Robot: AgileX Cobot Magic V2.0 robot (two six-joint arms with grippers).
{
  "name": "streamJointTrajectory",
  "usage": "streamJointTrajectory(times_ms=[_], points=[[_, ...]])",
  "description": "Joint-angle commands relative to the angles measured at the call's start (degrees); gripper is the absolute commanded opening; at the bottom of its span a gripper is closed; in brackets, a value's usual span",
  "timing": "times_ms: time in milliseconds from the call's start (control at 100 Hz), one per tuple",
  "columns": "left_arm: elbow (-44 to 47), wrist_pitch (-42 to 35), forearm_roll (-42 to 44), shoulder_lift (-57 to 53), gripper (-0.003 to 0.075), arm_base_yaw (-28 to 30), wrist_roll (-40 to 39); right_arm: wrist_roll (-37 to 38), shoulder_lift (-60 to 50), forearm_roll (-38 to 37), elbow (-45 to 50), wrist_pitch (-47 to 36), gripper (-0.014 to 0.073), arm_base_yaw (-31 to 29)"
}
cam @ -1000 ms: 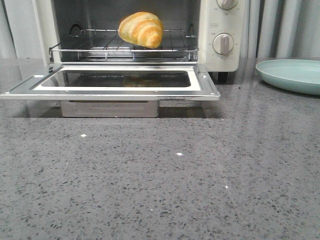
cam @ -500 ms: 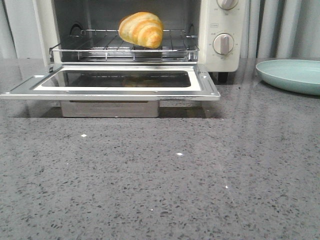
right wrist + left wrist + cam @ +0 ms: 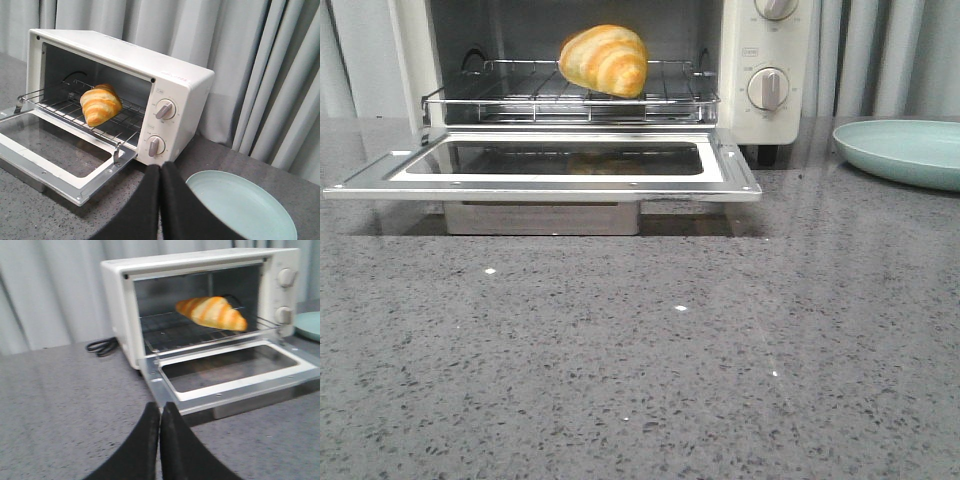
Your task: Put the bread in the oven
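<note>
The golden striped bread (image 3: 604,59) lies on the wire rack (image 3: 570,95) inside the cream-white oven (image 3: 770,110). The oven's glass door (image 3: 550,165) hangs open, flat over the counter. The bread (image 3: 212,313) and oven (image 3: 117,305) also show in the left wrist view, and the bread (image 3: 101,104) and oven (image 3: 180,95) in the right wrist view. My left gripper (image 3: 160,407) is shut and holds nothing, well back from the door's corner. Near the plate, my right gripper (image 3: 160,167) is shut and holds nothing. Neither gripper appears in the front view.
A pale green plate (image 3: 905,150) sits on the grey speckled counter to the right of the oven, also in the right wrist view as the plate (image 3: 240,205). A black power cord (image 3: 102,346) lies beside the oven's left side. Grey curtains hang behind.
The front view has shifted very slightly; the bread, oven and plate stay where they were.
</note>
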Motion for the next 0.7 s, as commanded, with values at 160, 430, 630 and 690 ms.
streamJointTrajectory(times_ms=[160, 430, 630, 690], points=[[11.4, -12.9, -1.9, -2.8, -0.0021, 7.8, 0.9, 0.0, 0.7, -1.4, -1.3, -3.8, -0.0048, -0.3], [16.6, -9.4, -4.5, -2.8, -0.0021, 7.9, -10.3, 0.0, 0.7, -1.4, -1.3, -3.8, -0.0048, -0.3], [16.6, -6.5, -4.3, -2.8, -0.0021, 7.9, -10.8, 0.0, 0.7, -1.4, -1.3, -3.8, -0.0048, -0.3], [16.6, -6.5, -4.4, -2.8, -0.0021, 7.9, -10.8, 0.0, 0.7, -1.4, -1.3, -3.8, -0.0048, -0.3]])
